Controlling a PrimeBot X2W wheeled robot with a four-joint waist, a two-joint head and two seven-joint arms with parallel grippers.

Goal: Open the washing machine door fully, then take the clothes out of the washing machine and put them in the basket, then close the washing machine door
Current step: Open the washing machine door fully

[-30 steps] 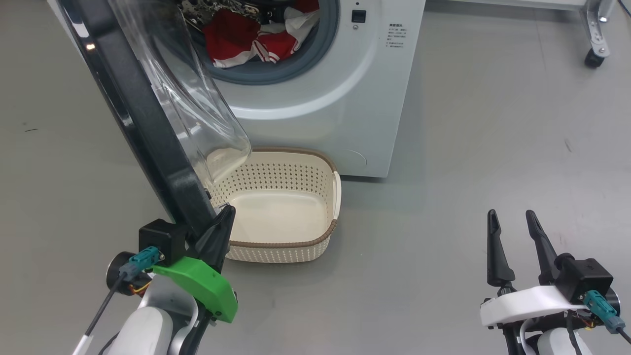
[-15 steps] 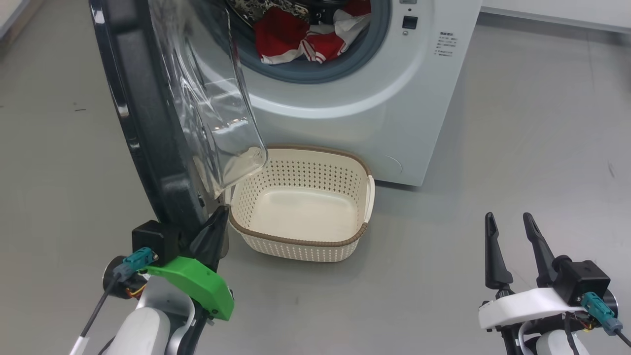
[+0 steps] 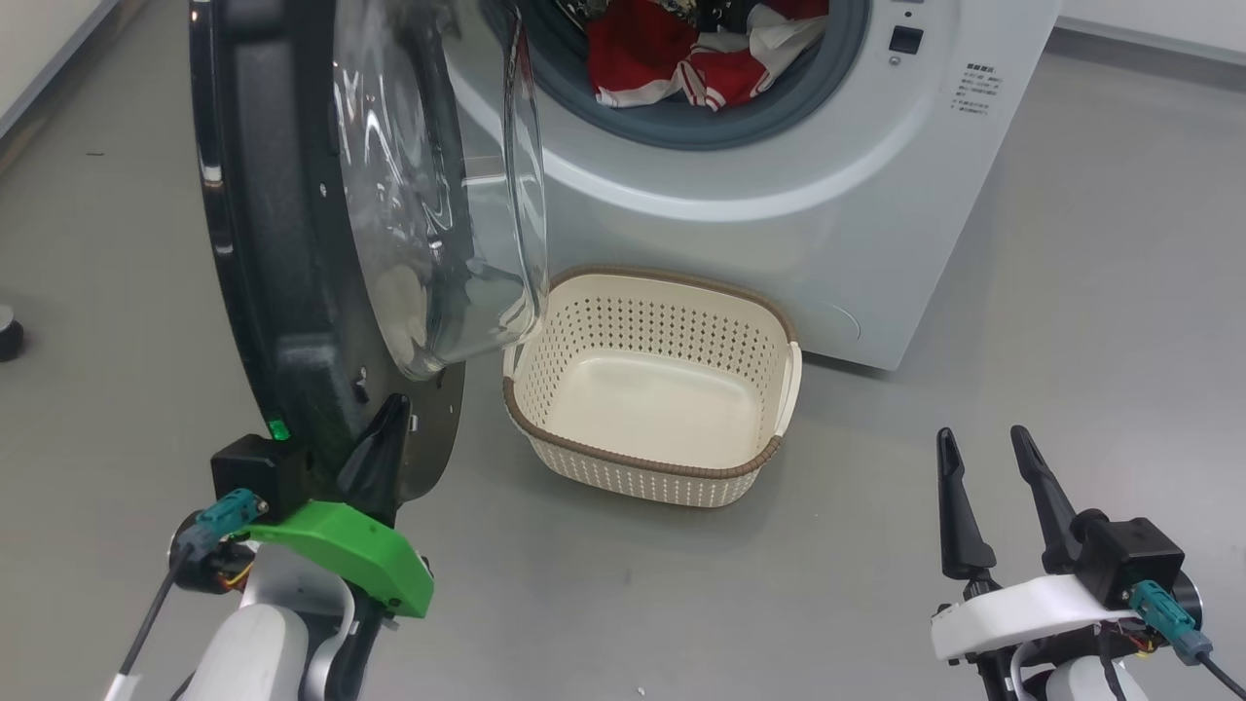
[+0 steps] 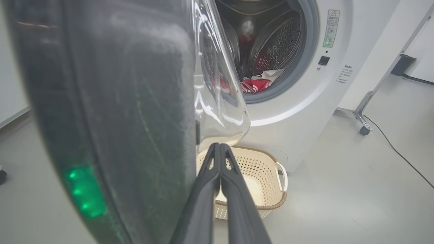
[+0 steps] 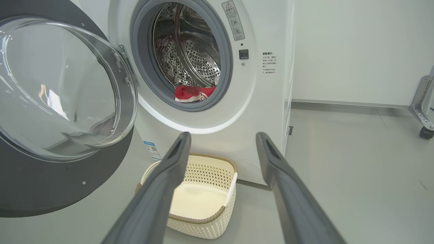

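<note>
The washing machine (image 3: 779,224) stands with its washing machine door (image 3: 263,243) swung out to the left, glass bowl (image 3: 438,195) facing the drum. My left gripper (image 3: 389,409) is shut with nothing in it. Its fingertips (image 4: 218,149) sit against the door's lower black rim (image 4: 118,101), on the side facing the machine. Red and white clothes (image 3: 701,49) lie in the drum mouth, the clothes (image 5: 191,92) seen low behind the grey ring. The cream basket (image 3: 642,465) stands on the floor below the opening, and this basket (image 5: 196,217) has nothing in it. My right gripper (image 3: 979,433) hangs open at the lower right, well away from the basket.
Grey floor spreads right of the machine. A metal frame leg on a caster (image 5: 425,132) stands far right, with a black cable (image 4: 396,149) across the floor. A small dark wheel (image 3: 8,336) is at the left edge. A white wall (image 5: 356,51) lies behind.
The head camera has turned, shifting the whole picture rightwards. The door has swung wider from the machine, with my shut left gripper staying at its lower rim. The right gripper is unchanged.
</note>
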